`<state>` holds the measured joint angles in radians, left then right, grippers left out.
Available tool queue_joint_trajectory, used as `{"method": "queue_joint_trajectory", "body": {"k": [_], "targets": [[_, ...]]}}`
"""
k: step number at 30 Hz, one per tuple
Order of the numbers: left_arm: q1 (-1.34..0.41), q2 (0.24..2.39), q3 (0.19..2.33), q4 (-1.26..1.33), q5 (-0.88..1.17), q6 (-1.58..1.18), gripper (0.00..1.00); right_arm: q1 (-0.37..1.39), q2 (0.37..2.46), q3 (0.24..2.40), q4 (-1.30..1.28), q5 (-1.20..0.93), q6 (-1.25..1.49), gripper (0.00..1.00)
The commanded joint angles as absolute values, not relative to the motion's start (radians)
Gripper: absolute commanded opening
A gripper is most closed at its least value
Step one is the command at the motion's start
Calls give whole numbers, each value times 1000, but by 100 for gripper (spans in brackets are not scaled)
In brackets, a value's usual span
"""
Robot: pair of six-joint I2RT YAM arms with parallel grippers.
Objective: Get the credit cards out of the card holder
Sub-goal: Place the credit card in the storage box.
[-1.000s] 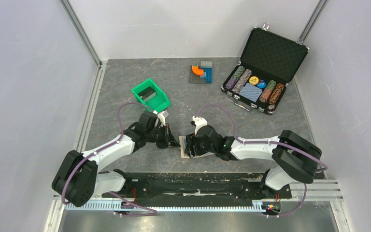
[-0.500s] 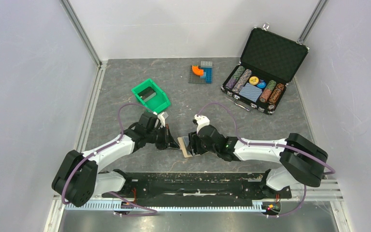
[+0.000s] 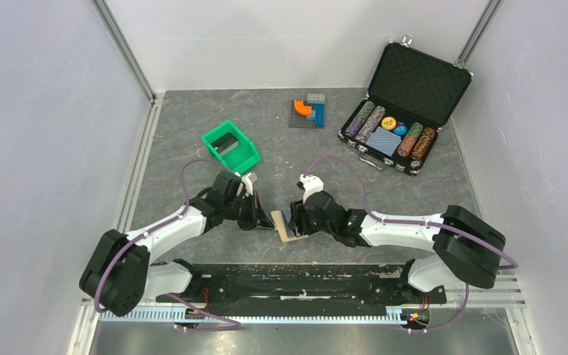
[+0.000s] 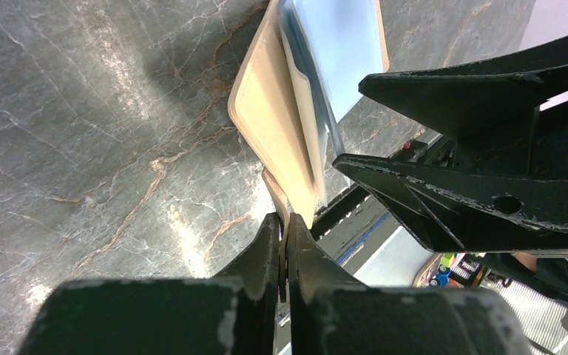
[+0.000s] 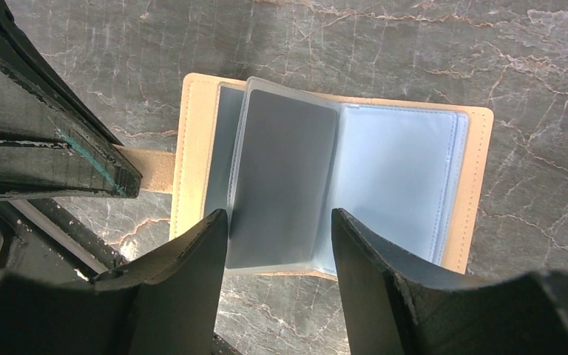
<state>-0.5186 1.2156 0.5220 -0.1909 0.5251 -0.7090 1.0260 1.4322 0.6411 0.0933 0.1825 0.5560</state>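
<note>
The card holder [image 3: 283, 228] lies spread open between both arms, tan-edged with light blue pockets [image 5: 403, 177]. A clear sleeve stands up from its spine with a dark grey credit card [image 5: 285, 170] inside. My left gripper [image 3: 265, 220] [image 4: 287, 225] is shut on the holder's tan strap tab [image 4: 274, 194], and that side's cover [image 4: 270, 126] is tilted up. My right gripper [image 3: 294, 222] [image 5: 279, 218] hovers over the holder, open, its jaws standing either side of the sleeve's near edge. Any further cards are hidden in the pockets.
A green bin [image 3: 231, 146] with something dark inside sits behind the left arm. Toy bricks [image 3: 308, 111] lie at the back centre and an open black chip case [image 3: 403, 111] at the back right. The arms' base rail [image 3: 288, 281] runs along the near edge.
The right gripper has moved slightly up and to the right over the holder, and its jaws have narrowed a little. The left gripper stays shut on the strap tab.
</note>
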Motion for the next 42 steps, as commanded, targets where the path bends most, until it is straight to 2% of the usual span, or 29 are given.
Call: {"method": "queue_joint_trajectory", "body": {"k": [1, 5, 6, 7, 18, 22, 26, 29, 35, 42], "targets": [[-523, 1213, 535, -202, 516, -674, 2, 1028, 1392, 643, 78, 245, 542, 56], [-523, 1215, 537, -209, 511, -670, 2, 1028, 1363, 642, 49, 276, 533, 56], [-523, 1215, 537, -211, 509, -669, 2, 963, 1357, 641, 44, 284, 530, 56], [-523, 1217, 539, -212, 508, -668, 2, 1027, 1350, 641, 38, 290, 528, 56], [-523, 1217, 547, -238, 481, -660, 4, 1002, 1281, 643, 2, 334, 486, 56], [-523, 1217, 563, -263, 454, -657, 14, 971, 1265, 641, -23, 308, 465, 56], [-524, 1191, 585, -299, 395, -664, 36, 929, 1256, 626, -7, 245, 449, 56], [-523, 1159, 619, -330, 354, -660, 41, 877, 1265, 596, 52, 171, 433, 54], [-536, 1102, 684, -342, 337, -674, 42, 795, 1297, 551, 128, 66, 415, 49], [-601, 1141, 683, -198, 391, -740, 38, 769, 1361, 543, 181, -17, 401, 43]]}}
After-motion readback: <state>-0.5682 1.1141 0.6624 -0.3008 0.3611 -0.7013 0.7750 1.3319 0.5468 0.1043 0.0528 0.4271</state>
